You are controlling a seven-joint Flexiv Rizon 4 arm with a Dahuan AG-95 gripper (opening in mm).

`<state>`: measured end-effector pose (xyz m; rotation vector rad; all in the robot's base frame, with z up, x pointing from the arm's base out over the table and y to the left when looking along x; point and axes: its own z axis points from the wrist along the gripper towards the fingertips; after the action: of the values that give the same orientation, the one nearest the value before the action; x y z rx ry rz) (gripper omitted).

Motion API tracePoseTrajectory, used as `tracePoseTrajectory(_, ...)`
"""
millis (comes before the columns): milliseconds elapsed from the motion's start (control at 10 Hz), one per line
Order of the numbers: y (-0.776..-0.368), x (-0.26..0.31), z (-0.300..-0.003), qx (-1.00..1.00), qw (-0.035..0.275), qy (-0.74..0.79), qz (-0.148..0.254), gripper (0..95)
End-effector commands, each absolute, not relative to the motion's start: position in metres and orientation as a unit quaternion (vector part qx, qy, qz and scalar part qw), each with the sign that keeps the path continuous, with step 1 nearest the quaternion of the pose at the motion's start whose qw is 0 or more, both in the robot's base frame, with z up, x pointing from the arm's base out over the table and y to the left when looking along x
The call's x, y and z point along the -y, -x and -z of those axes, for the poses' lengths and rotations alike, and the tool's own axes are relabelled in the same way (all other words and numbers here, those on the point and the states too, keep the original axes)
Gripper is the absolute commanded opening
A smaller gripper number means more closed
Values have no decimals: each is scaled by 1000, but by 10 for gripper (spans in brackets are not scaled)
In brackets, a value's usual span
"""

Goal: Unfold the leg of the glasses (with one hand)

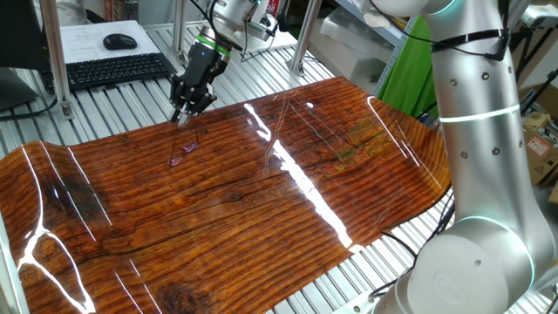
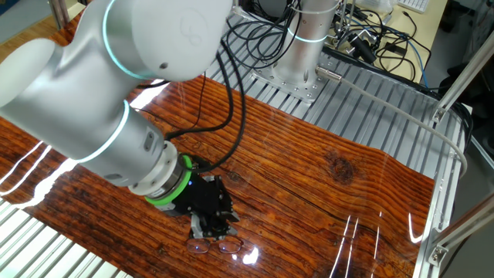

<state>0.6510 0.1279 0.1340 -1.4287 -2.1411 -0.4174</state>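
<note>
Claw [image 1: 185, 115]: in one fixed view it hangs at the far left part of the mat [image 1: 131, 218], tilted steeply down with its tips well above the wood print. In neither view can I tell whether the fingers are spread or pressed together. The tips are partly silvery-grey against dark grain, and nothing shows pinched between them.

Glasses [image 1: 183, 155]: they lie flat on the mat below the claw on the camera's side, and appear free of it. The other fixed view shows the same, with the glasses [image 2: 218, 246] below the claw's tips [image 2: 212, 229] near the mat's lower edge. They do not touch there.

Look of the glasses: a tiny pinkish-purple wire frame. Two clear lenses side by side are readable in the other fixed view, where they catch a little glint. They are far smaller than the claw and look light, thin and likely to skid on the glossy mat. The leg is too fine to pick out with confidence, so I cannot say whether it is folded against the frame or swung out.

Step, as I judge it: the claw is still well above the glasses and not holding them, so this is either the line-up for the leg or a pause between nudges.

Next move, as I judge it: a fine approach to the leg's free end, then a sweep outward about the hinge with light pressure. With only one hand the frame has nothing but mat friction to hold it, so a push that is too fast or too low will probably slide the whole pair.

Right of the glasses a white glare streak [image 1: 281, 153] crosses the mat. It is not to be taken for the leg.
</note>
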Motion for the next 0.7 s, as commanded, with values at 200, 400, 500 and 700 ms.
tracePoseTrajectory(200,-641,-128,-153,847,214,473,119,0)
tracePoseTrajectory(400,-634,-127,-161,862,196,452,118,0)
tracePoseTrajectory(500,-631,-126,-163,881,162,433,105,0)
tracePoseTrajectory(700,-629,-128,-162,903,124,403,77,0)
